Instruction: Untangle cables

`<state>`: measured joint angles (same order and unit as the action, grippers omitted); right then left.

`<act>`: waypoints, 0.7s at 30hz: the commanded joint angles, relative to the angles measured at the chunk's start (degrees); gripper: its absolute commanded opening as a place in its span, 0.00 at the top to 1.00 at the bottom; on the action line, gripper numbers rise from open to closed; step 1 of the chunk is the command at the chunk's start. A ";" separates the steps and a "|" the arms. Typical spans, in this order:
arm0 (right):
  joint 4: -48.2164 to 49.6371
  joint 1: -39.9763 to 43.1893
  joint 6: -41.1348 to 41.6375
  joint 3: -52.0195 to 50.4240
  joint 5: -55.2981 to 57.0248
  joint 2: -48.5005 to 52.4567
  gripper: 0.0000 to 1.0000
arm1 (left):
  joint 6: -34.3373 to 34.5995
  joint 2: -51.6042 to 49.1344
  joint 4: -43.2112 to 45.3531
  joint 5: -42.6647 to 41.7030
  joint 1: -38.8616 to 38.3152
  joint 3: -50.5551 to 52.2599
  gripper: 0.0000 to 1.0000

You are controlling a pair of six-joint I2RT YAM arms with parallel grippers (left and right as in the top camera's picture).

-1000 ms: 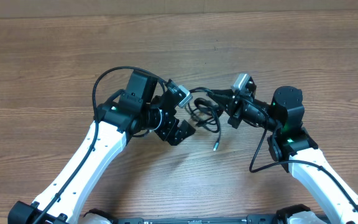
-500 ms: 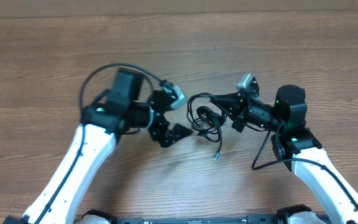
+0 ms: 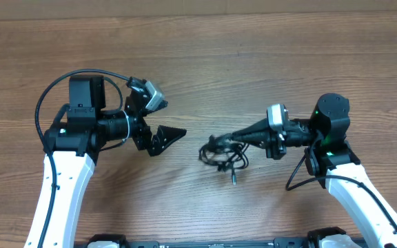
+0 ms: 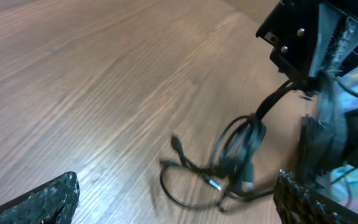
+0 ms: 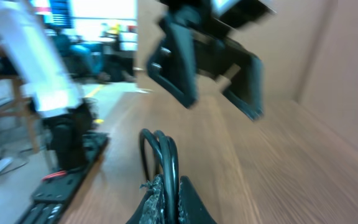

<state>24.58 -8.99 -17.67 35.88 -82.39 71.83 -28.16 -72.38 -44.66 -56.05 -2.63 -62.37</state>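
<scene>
The cables (image 3: 222,150) are a small tangle of thin black cords held above the wooden table, between the two arms. In the left wrist view the cables (image 4: 229,158) show looped, with a silvery plug tip. My right gripper (image 3: 234,136) is shut on a black loop of the cables (image 5: 166,155), at the bundle's right side. My left gripper (image 3: 165,138) is open and empty, apart from the bundle, to its left. Its fingertips frame the left wrist view (image 4: 179,205).
The wooden table (image 3: 198,62) spreads all around the bundle. The left arm's body (image 3: 81,124) is at the left and the right arm's body (image 3: 326,134) at the right. My left gripper (image 5: 210,56) faces the right wrist camera.
My left gripper has pulled back to the left, away from the bundle. My right gripper has moved toward my base with the cables, which now sit lower and more bunched.
</scene>
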 commanded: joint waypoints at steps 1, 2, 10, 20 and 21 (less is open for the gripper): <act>1.55 0.22 0.02 1.01 -7.54 -1.11 0.96 | -5.70 0.39 -1.99 -5.75 -0.07 0.33 0.00; 1.73 0.22 0.02 1.01 -7.52 -1.11 0.96 | -7.43 0.39 -3.26 -6.67 -0.07 0.33 0.00; 1.99 0.20 0.00 1.01 -7.52 -1.11 0.96 | -19.45 0.37 -12.33 -5.75 -1.55 0.39 0.00; 3.26 -1.29 -0.22 1.01 -7.54 -1.11 0.96 | -18.86 -3.89 -9.14 -3.93 -7.21 0.39 0.01; 3.32 -1.49 -0.22 1.01 -7.54 -1.11 0.96 | -18.36 -4.85 -8.68 -3.93 -7.58 0.39 0.00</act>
<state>27.42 -9.82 -17.65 35.88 -87.77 71.83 -45.67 -74.83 -54.02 -59.96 -9.21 -62.26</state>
